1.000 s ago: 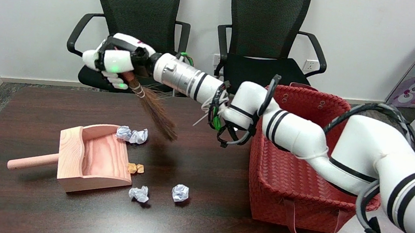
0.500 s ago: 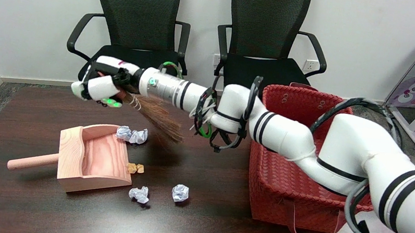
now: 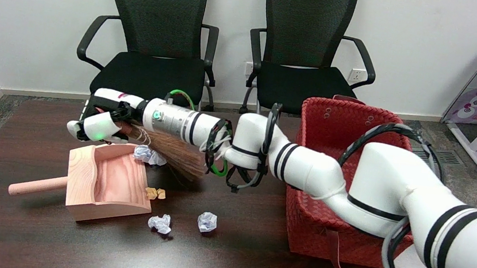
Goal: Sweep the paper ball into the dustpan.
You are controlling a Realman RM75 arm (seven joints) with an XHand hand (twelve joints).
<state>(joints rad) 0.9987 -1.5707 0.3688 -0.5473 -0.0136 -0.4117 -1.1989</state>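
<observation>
Head view: broom [image 3: 175,157] in right hand [image 3: 101,120]

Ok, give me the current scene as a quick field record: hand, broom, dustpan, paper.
right hand: holds broom by its handle end
broom: bristles low, beside the far paper ball
dustpan: on table, open side facing right
far paper ball: at dustpan's far corner
near paper balls: two, in front of dustpan
basket: red, right
</observation>
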